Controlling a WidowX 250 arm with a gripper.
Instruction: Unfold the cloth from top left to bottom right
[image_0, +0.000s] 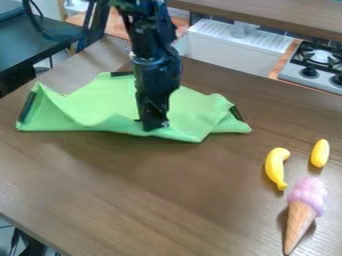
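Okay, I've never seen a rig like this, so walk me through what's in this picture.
There is one picture, taken by a fixed camera looking down at a slant on a wooden table. The black machine coming in from the top edge is a robot arm; the gripper at its lower end works as its hand.

It hangs down at the near edge of a green cloth, which lies rumpled, with dark patches at three of its corners. The job is to unfold it. Whether the gripper holds the cloth or only touches it, I cannot tell.

To the right lie a toy banana, a smaller yellow oval piece and a toy ice cream cone. Behind the table is a stove.
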